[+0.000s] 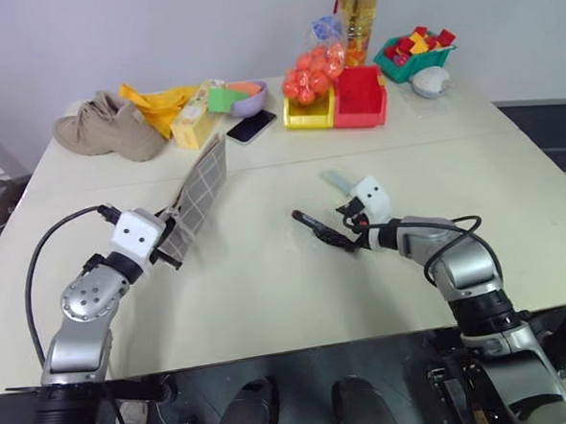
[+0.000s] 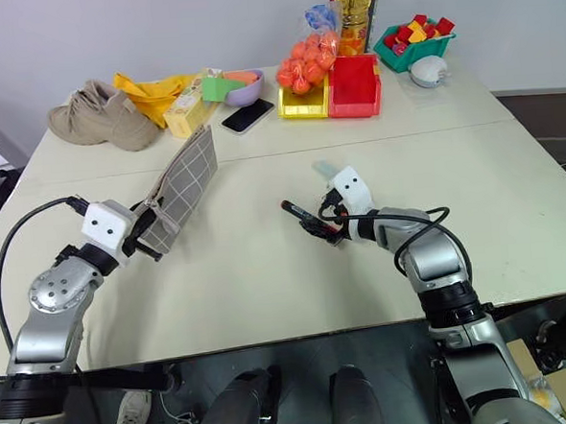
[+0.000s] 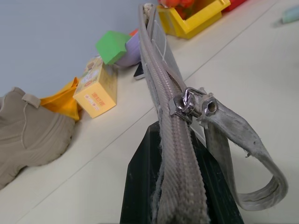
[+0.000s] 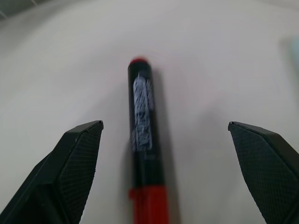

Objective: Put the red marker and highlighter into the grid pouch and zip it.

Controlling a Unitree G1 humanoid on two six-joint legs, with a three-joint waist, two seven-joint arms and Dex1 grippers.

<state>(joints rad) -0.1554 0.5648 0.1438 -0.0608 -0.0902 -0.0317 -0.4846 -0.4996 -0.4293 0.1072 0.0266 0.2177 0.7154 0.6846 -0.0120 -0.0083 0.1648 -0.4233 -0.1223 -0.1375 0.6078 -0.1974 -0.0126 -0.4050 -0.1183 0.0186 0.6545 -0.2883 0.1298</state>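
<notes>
My left gripper is shut on the lower end of the grid pouch, holding it up on edge above the table's left side. In the left wrist view the pouch's zipper edge runs away from the black fingers, with the metal slider and a grey cord loop hanging beside it. The red marker lies flat on the table at the centre. My right gripper is open and straddles the marker, one finger on each side. The highlighter lies just beyond my right wrist.
Along the far edge stand beige shoes, a yellow cloth, a yellow box, a phone, a purple bowl, yellow and red bins, a bag of orange balls, a bottle and a green basket.
</notes>
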